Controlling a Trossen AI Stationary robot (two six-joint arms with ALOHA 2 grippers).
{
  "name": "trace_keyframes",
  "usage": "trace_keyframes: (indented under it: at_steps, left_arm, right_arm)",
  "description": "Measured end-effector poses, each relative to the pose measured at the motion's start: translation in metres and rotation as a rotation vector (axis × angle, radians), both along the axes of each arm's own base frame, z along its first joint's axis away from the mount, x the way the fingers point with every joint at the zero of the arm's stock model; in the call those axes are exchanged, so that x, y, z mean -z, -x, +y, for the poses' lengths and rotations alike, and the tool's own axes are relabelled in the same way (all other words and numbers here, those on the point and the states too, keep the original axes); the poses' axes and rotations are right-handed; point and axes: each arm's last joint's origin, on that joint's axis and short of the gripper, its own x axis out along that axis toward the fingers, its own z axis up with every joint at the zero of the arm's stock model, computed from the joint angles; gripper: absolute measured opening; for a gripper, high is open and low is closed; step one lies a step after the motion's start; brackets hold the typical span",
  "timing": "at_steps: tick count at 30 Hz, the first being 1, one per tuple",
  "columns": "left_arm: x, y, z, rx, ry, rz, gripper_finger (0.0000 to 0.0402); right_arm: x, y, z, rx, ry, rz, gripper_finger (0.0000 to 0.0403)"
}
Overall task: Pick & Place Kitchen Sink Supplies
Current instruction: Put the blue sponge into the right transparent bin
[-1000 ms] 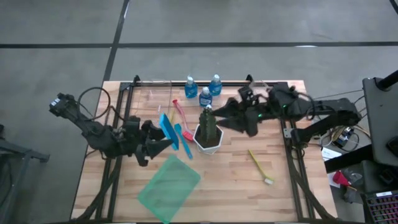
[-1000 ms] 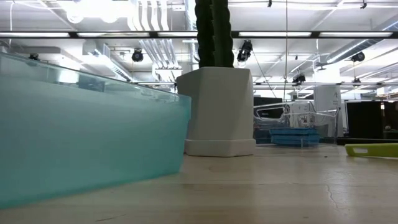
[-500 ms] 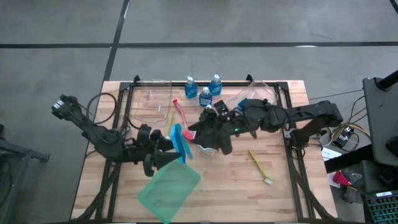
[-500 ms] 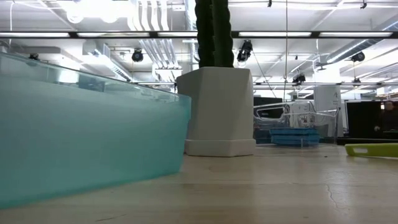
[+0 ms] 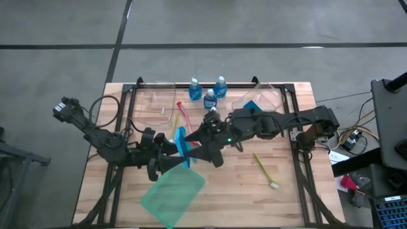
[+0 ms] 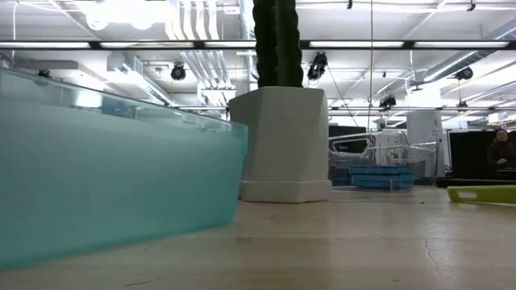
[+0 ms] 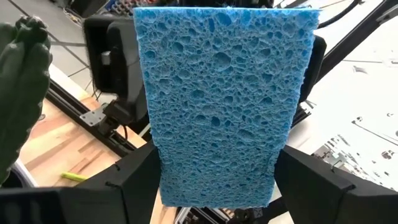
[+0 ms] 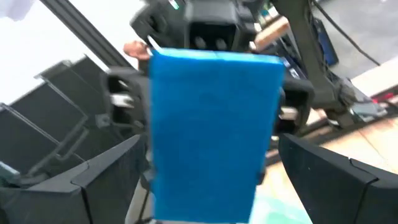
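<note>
While the left tool (image 5: 170, 154) pinches a blue sponge (image 7: 219, 99) by its two long edges, the right tool (image 5: 202, 145) faces it across a small gap, fingers spread wide, nothing in them. Looks like a handover setup, left to right.

Key geometry: sponge sits mid-bench, raised off the wood, standing on edge between the two tools. Its long axis runs roughly across the left tool's reach; broad porous face points at the right tool. Right wrist view shows the slab (image 8: 214, 130) centred between its own open fingers, so approach line seems good. Right arm is the nearer free one.

Material: open-cell foam, flat rectangular slab, soft, will squash under a firm grip.

Elsewhere: three blue bottles (image 5: 209, 98) with white caps at the far edge, lime brush (image 5: 266, 170) lying flat to the right, second sponge (image 5: 251, 105) in a clear tray. Cactus pot (image 6: 284, 145) stands just behind the right tool — collision risk on swing.
</note>
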Motion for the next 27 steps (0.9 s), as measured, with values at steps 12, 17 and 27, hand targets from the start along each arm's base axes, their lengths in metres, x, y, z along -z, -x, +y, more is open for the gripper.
trace_keyframes:
  at_steps: [12, 17, 27]
  left_arm:
    - [-0.0002, 0.0003, -0.0007, 0.021, -0.002, -0.002, 0.0280]
    - [-0.0001, 0.0003, -0.0007, 0.022, -0.002, -0.002, 0.0280]
    - [0.0000, 0.0002, -0.0008, 0.025, -0.001, -0.002, 0.0280]
  right_arm:
    - [-0.0023, -0.0010, -0.0006, -0.002, 0.014, -0.016, 0.0368]
    - [-0.0028, -0.0019, -0.0005, 0.000, 0.015, -0.028, 0.0368]
    - [-0.0058, -0.0023, -0.0016, 0.026, 0.014, -0.060, 0.0368]
